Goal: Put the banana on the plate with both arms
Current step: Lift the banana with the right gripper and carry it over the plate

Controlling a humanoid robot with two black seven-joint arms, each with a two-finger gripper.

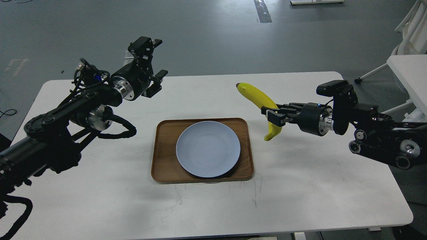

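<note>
One curved, smooth bright-yellow banana (258, 97) with a dark tip is in view. One round, shallow, pale blue-grey plate (208, 153) lies near the middle of the desk. One rectangular brown wooden tray (163, 156) with rounded corners sits under it. One white rectangular desk (300, 186) with rounded corners carries them. Two black robot arms with silver joint rings reach in, one from each side edge, making two black two-finger grippers: the left gripper (155, 61) and the right gripper (272, 115).
</note>
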